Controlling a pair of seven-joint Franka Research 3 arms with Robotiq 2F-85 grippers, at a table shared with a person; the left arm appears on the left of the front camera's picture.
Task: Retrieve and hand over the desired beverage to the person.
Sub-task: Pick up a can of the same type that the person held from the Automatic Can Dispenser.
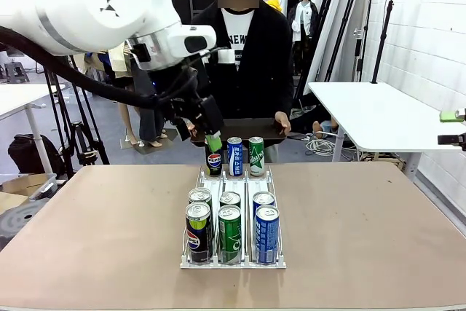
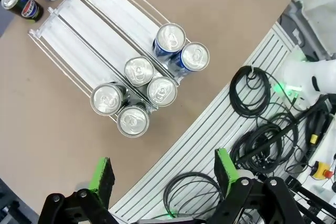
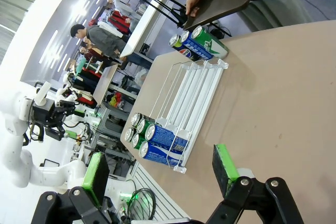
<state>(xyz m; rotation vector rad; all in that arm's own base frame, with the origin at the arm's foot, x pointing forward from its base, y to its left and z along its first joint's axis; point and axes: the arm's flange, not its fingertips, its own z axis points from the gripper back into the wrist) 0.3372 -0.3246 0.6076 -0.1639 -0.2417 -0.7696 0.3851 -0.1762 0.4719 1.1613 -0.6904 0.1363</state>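
Front view, from where I stand: the person is at 12 o'clock across the table, in a black jacket over a white lettered T-shirt. The person holds a dark tray level at the table's far edge, gripping it at both ends. A white wire rack lies mid-table, its lanes running from 6 to 12 o'clock. At its 6 o'clock end stand six cans in two rows of three. Just past its 12 o'clock end a cola can, a blue can and a green can stand upright side by side, right below the tray. The robot's left hand hangs high above the table, its green pads well away from the cola can. In the left wrist view its pads stand wide apart with nothing between them. In the right wrist view the right hand is spread wide too. It grips nothing and looks across the table at the rack from well apart.
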